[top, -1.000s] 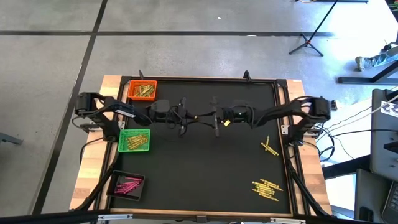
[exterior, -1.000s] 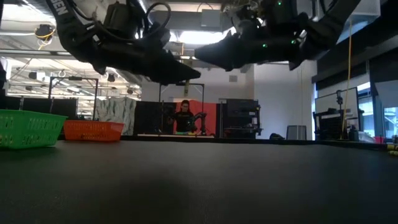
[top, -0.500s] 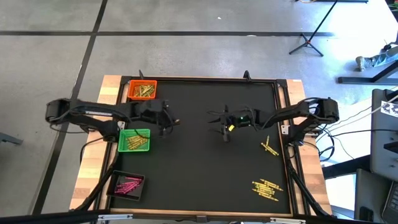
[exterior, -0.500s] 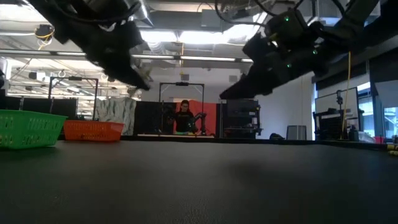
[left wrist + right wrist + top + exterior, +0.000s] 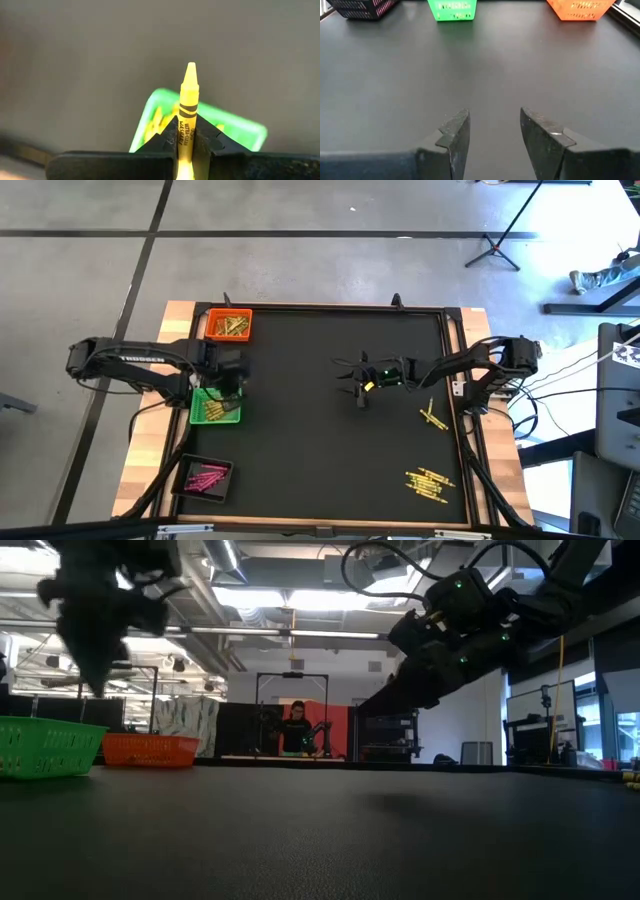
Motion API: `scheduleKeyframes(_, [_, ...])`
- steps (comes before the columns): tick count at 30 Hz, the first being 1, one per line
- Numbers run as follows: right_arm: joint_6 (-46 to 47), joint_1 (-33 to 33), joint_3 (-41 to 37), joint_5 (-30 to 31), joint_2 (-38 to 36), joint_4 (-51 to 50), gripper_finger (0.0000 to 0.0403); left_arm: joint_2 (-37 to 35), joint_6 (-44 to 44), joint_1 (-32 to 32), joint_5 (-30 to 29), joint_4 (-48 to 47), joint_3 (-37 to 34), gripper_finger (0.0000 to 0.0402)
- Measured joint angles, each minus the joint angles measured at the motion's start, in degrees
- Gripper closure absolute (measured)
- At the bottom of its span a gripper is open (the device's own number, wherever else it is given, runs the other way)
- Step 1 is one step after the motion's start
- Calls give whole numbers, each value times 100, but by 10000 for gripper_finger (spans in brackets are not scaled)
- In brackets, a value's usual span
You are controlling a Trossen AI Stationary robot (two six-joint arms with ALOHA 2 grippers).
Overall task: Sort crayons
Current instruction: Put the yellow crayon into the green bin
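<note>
One yellow crayon (image 5: pixel 186 107) stands clamped in the left claw (image 5: pixel 186 142) above the green tray (image 5: pixel 245 131).

The yellow crayon (image 5: pixel 187 117) carries dark print, partly readable as "ULTRA-CLEAN" over "WASHABLE"; white lettering on the left arm (image 5: pixel 140 360) reads "TROSSEN".

From my station: grey concrete floor (image 5: pixel 300 210) with dark seams, black tripod stand (image 5: pixel 497 242), bright ceiling lights (image 5: pixel 330 600), person (image 5: pixel 297 728) seated far back.

- Black-topped table (image 5: pixel 330 430), wood edges.
- Left side: orange tray (image 5: pixel 229 325), green tray (image 5: pixel 215 407), black tray (image 5: pixel 203 477).
- Right side: loose crayons (image 5: pixel 431 484), two clusters.
</note>
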Motion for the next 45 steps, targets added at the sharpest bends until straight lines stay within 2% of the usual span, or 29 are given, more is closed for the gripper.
scheduleKeyframes(3, [0, 1, 0, -2, 0, 2, 233, 12, -257, -55, 89, -283, -304, 390])
scheduleKeyframes(7, [0, 1, 0, -2, 0, 2, 233, 10, -571, -78, 608, -111, -659, 390])
scheduleKeyframes(10, [-1, 1, 0, -4, -1, -2, 233, 12, -801, -205, 733, 53, -873, 390])
scheduleKeyframes(21, [-4, -1, 0, -4, 0, 0, 233, 10, -1031, -265, 600, 101, -984, 388])
scheduleKeyframes(31, [-4, -1, 0, -4, 0, -2, 233, 10, -1087, -263, 670, 80, -984, 310])
scheduleKeyframes(36, [26, -1, 2, -6, -2, -2, 233, 12, -756, -263, 705, 119, -784, 301])
scheduleKeyframes(40, [28, -1, 2, -6, -2, -2, 233, 10, -272, -263, 351, 537, -428, 301])
scheduleKeyframes(45, [37, -1, 2, -4, -2, -2, 233, 11, 662, -261, -362, 2604, -460, 301])
